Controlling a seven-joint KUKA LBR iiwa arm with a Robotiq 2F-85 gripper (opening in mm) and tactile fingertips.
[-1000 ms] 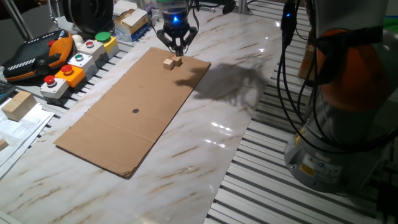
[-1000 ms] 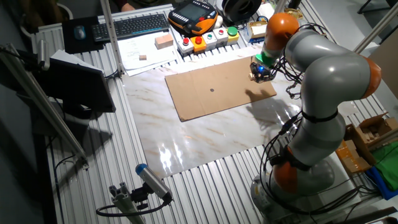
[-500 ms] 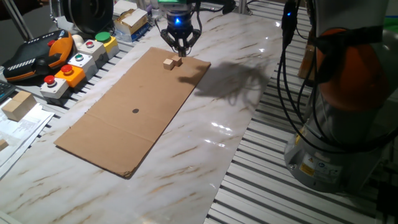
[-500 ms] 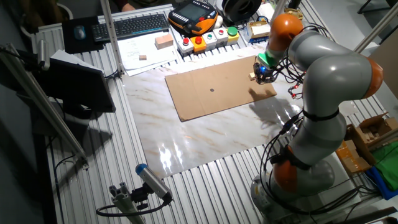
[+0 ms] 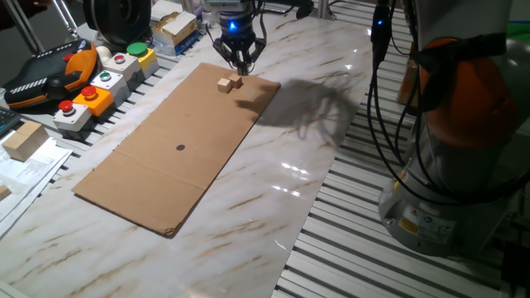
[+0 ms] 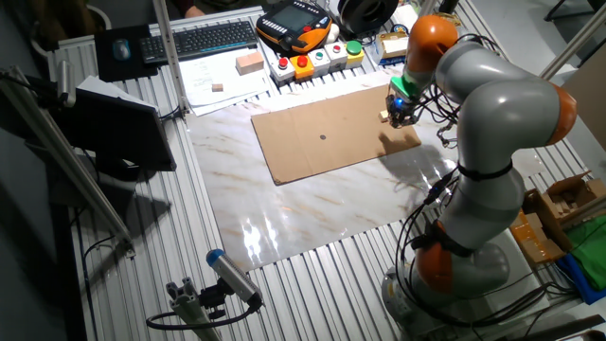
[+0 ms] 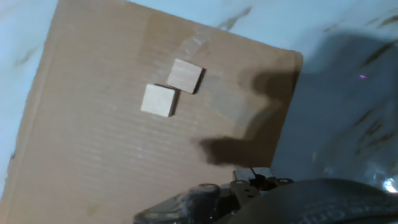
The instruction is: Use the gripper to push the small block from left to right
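Note:
Two small light wooden blocks lie corner to corner near the far end of a brown cardboard sheet. In the hand view they are one block and its neighbour. One fixed view shows a block clearly, with the second partly under the claw. My gripper hangs just above and behind the blocks, its dark fingers drawn together with nothing between them and a blue light on the wrist. In the other fixed view the gripper is beside a block. In the hand view only dark hardware shows along the bottom edge.
Button boxes, an orange teach pendant and a larger wooden block sit left of the cardboard. A keyboard lies at the back. The arm's base and its cables stand to the right, on the slatted frame.
The gripper has shifted slightly toward the far edge of the cardboard, and its fingers are still drawn together. The blocks have stayed where they were.

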